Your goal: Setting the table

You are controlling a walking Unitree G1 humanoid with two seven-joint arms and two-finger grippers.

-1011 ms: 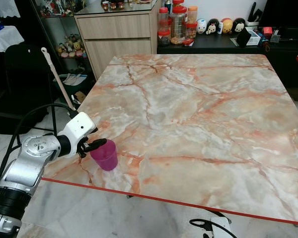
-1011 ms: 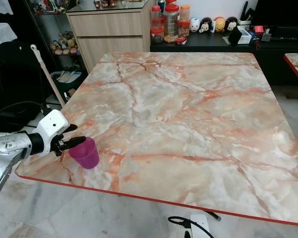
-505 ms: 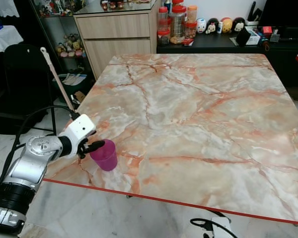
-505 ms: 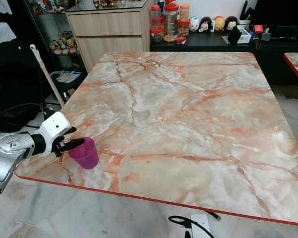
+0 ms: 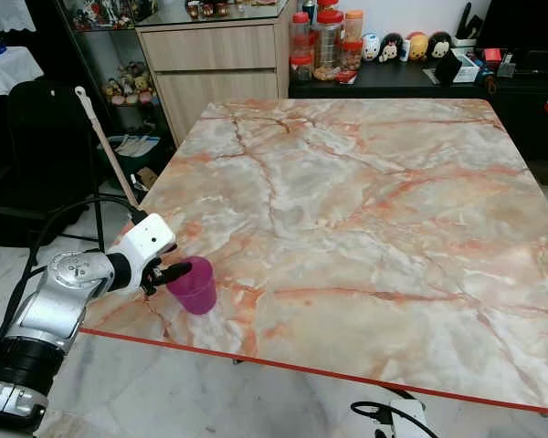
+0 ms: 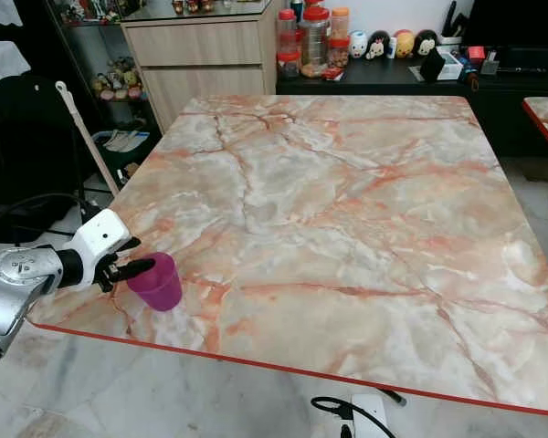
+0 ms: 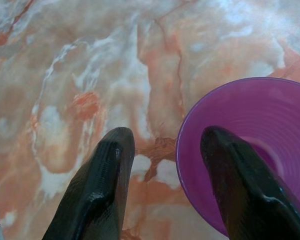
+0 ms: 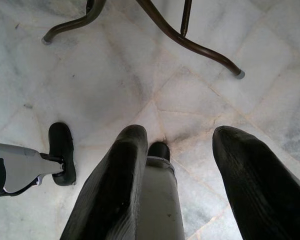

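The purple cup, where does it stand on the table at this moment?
The purple cup stands upright near the table's front left corner, close to the red edge. The left end effector straddles its rim, one finger inside.

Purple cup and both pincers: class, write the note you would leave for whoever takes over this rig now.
Left pincer: open, fingers straddling the rim of the purple cup, one inside, one outside.
Right pincer: open, hanging idle above the floor.
Cup: upright near the marble table's near left corner.
Done: cup is on the table.
Left: close the left pincer on the cup's rim and move the cup into place, then fetch the other settings.
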